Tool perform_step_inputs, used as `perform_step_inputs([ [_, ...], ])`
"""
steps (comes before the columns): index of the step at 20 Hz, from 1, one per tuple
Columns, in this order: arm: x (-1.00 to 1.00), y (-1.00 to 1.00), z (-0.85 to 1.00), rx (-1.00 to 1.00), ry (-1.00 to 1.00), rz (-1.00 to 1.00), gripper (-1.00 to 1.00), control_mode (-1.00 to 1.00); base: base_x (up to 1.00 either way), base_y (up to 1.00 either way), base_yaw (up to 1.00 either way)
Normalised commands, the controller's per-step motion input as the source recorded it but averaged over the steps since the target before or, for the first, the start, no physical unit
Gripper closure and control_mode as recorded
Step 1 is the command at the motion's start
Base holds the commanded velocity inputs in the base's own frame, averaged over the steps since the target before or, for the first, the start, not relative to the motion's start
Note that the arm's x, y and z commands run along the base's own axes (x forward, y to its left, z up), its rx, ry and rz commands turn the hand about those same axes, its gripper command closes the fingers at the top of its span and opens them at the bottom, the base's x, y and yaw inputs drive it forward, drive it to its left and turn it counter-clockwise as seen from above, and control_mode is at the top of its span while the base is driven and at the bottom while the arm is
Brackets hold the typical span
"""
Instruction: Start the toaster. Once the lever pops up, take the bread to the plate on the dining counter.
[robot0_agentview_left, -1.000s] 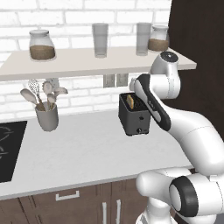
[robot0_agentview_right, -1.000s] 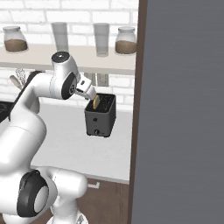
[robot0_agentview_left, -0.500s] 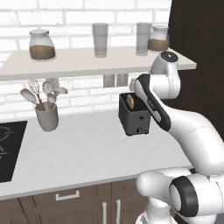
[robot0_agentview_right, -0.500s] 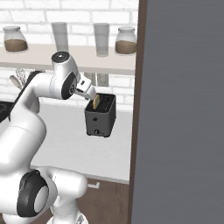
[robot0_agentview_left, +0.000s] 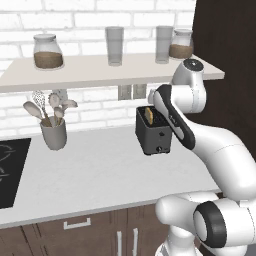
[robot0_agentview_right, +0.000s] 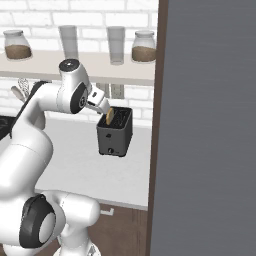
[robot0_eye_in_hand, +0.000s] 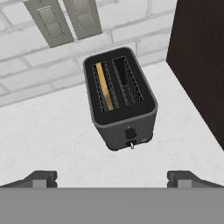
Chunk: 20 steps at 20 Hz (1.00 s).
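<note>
I have the claw (robot0_eye_in_hand: 112, 178) spread wide and empty above the toaster (robot0_eye_in_hand: 121, 101), which stands on the white surface (robot0_eye_in_hand: 52, 131) with the bread (robot0_eye_in_hand: 105, 86) in its left slot; nothing looks started, so lever, wait and carry all remain.

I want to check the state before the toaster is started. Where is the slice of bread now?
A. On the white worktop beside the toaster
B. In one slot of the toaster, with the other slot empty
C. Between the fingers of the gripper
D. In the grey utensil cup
B: in the hand view the bread stands in one slot of the toaster, the other slot shows bare wire guides, and the open gripper holds nothing.
</note>
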Motion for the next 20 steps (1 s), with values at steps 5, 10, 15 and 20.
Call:
perform_step_inputs([
  [5, 0.0, 0.0, 0.0, 0.0, 0.0, 0.0, -1.0, -1.0, 0.0, 0.0, 0.0],
  [10, 0.0, 0.0, 0.0, 0.0, 0.0, 0.0, -1.0, -1.0, 0.0, 0.0, 0.0],
  [15, 0.0, 0.0, 0.0, 0.0, 0.0, 0.0, -1.0, -1.0, 0.0, 0.0, 0.0],
  [20, -0.1, -0.01, -0.07, 0.0, -0.01, 0.0, -1.0, -1.0, 0.0, 0.0, 0.0],
])
